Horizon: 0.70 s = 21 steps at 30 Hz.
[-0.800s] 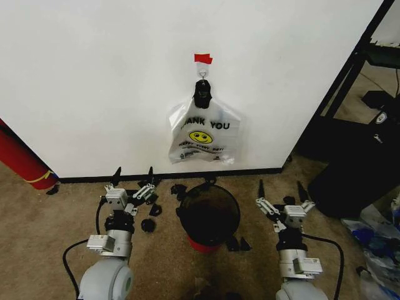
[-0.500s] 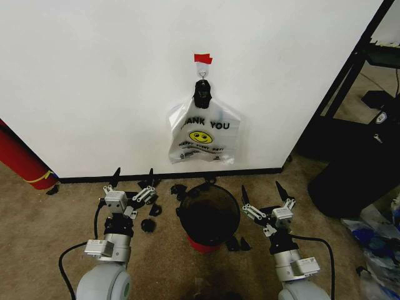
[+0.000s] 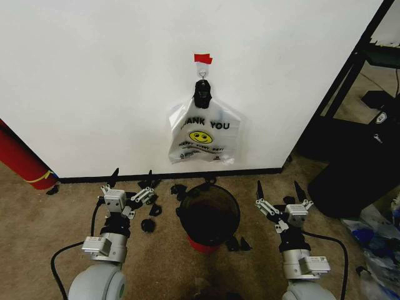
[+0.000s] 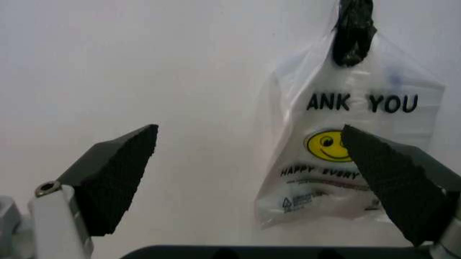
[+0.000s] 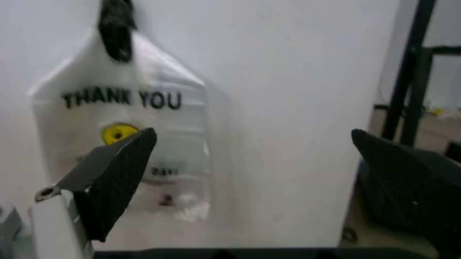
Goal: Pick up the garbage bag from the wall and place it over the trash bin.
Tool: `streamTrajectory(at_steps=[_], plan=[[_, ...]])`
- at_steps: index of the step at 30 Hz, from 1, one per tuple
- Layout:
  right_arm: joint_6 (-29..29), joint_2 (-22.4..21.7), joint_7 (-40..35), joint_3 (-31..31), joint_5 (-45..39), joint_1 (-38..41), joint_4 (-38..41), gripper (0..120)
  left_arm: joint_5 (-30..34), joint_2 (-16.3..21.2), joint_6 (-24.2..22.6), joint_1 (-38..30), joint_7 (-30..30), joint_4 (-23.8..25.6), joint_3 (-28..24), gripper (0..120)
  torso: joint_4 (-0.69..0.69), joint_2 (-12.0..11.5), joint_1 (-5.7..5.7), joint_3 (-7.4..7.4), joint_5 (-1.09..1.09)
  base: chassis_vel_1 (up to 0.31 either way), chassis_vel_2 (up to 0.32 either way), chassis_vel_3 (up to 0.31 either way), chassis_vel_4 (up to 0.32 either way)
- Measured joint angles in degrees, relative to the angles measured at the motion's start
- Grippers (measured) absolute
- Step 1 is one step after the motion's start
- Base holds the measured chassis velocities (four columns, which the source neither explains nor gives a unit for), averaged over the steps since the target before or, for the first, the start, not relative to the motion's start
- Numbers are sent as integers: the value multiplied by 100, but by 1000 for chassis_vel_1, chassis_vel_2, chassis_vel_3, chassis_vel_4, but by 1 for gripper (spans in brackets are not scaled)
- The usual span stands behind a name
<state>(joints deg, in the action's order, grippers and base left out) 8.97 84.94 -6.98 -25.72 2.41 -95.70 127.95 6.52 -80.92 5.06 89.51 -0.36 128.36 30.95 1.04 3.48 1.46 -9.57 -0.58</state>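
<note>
While the garbage bag (image 3: pixel 201 134) hangs flat against the wall (image 3: pixel 100 75), it is pinched at its top by a black clip (image 3: pixel 202 92) suspended from a small hook (image 3: pixel 202 72), with a piece of red tape (image 3: pixel 202 59) just above the hook. The bag shows black "THANK YOU" lettering and a yellow smiley, and its lower edge sits just above the black baseboard (image 3: pixel 100 177).

The trash bin (image 3: pixel 209 214), red outside and black inside, stands upright on the carpet (image 3: pixel 37 237) below the bag and near the wall, between the two arms. Small black pieces (image 3: pixel 150 224) lie scattered on the carpet around the bin.

The left gripper (image 3: pixel 132 177) is low in front of the wall, to the left of the bin, fingers spread wide and holding nothing. The left wrist view has the same wide spread of the fingers (image 4: pixel 115 178), with the bag beyond them on the wall.

The right gripper (image 3: pixel 279 190) is to the right of the bin, apart from it, fingers also spread wide and empty. A red cylinder with a yellow band (image 3: pixel 22 159) leans at the far left by the wall. A black shelf frame (image 3: pixel 350 69) stands at the right.
</note>
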Motion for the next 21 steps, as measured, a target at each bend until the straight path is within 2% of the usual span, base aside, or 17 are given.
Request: streamTrajectory(at_steps=[3,5,9,12,13,17,21], plan=[[265,-10,331,-5,-68,97,-125,100,3,0,317,21,-84,-37,-18,100,0,0,0,0,0,0,0,0,0],[307,-19,395,-6,-106,121,-158,100,4,0,371,29,-102,-51,-18,100,0,0,0,0,0,0,0,0,0],[634,-283,1629,69,-1330,612,-665,100,9,31,648,133,-202,-59,4,100,-1,0,0,0,0,0,0,0,0],[645,-467,2192,158,-2224,989,-917,100,-14,32,677,139,-203,-61,3,100,-1,0,0,0,0,0,0,0,0],[645,-467,2192,158,-2224,989,-917,100,-14,32,677,139,-203,-61,3,100,-1,0,0,0,0,0,0,0,0],[477,-570,2310,396,-3155,1620,-1244,100,-55,45,687,133,-192,-104,4,100,0,0,0,-1,0,0,0,0,0],[375,-511,2204,655,-3512,2182,-1536,100,-100,81,690,108,-177,-158,30,100,0,0,0,-1,-1,0,0,0,0]])
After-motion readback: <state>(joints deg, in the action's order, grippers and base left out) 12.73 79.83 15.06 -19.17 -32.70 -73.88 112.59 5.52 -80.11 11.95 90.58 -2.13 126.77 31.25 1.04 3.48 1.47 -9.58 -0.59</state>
